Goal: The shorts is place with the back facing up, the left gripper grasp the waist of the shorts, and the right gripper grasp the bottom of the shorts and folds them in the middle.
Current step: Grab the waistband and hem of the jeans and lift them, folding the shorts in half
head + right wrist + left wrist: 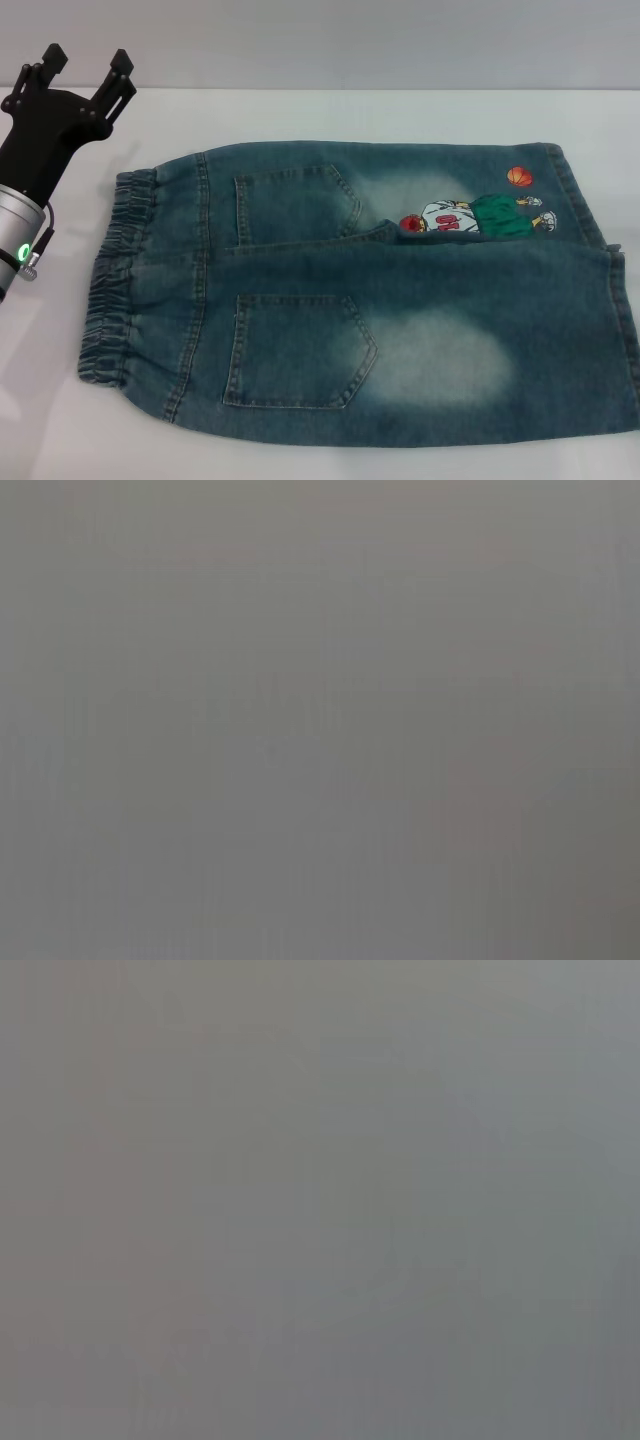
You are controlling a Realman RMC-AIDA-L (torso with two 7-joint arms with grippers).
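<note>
While the shorts (360,300) lie flat, back up, across the white table (300,110), we see the waist (120,280) at our left. Our left gripper (85,72) hovers beyond it, prongs apart; pinching one layer could skew the fold. We see no right gripper.

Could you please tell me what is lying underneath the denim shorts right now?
The shorts lie flat on a white table, bare around them. Anything beneath the fabric is covered. The left claw hovers open beyond the waistband.
</note>
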